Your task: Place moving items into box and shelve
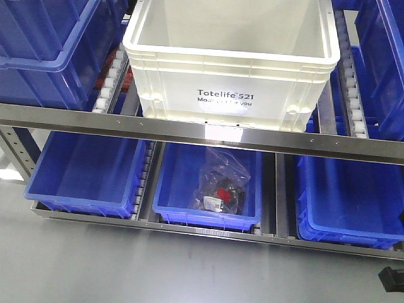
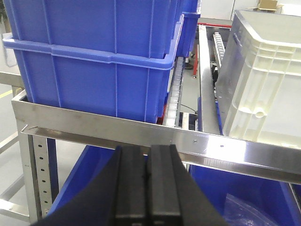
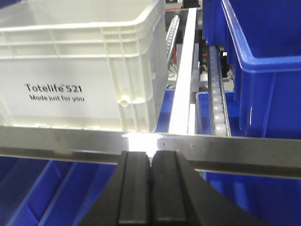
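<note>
Box (image 1: 230, 76) sits on upper shelf (image 1: 189, 129) roller lane between blue bins (image 1: 44, 50); shelving looks done. Box looks empty. Note left tool (image 2: 148, 176) and right tool (image 3: 152, 181): both pressed together, empty, facing shelf rail.

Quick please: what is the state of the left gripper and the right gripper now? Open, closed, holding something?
Left gripper: closed, jaws pressed together, holding nothing.
Right gripper: closed, jaws pressed together, holding nothing.
</note>
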{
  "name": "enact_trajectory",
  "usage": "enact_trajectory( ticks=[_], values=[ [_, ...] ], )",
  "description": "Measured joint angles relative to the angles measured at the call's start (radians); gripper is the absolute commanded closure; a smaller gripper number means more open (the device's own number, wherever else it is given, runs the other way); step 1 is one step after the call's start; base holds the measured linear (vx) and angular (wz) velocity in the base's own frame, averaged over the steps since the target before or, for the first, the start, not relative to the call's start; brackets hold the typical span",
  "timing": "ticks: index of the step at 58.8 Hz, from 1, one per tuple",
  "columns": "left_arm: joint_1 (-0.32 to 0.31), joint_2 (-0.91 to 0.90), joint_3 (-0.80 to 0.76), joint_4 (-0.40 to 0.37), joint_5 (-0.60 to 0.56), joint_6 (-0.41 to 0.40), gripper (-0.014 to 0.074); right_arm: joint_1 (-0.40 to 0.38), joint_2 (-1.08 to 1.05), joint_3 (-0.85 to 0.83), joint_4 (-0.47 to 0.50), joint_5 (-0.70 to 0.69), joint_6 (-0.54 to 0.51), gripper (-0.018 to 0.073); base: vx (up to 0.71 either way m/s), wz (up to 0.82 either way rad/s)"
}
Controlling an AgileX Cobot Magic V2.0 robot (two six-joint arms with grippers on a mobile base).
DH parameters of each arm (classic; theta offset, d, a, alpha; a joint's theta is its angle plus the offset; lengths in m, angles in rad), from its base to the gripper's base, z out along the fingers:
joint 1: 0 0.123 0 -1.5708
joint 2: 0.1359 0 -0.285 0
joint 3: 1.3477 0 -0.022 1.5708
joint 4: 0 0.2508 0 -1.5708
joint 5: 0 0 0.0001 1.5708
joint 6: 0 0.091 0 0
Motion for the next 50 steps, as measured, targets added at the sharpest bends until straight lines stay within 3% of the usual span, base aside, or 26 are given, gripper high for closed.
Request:
enact_trajectory(
  ticks=[50],
  values=[
    [0.000, 0.000, 0.000, 0.000, 0.000, 0.000, 0.0603, 0.000, 0.000, 0.000, -0.002, -0.034, 0.003, 0.0567, 0.00, 0.00]
  ],
)
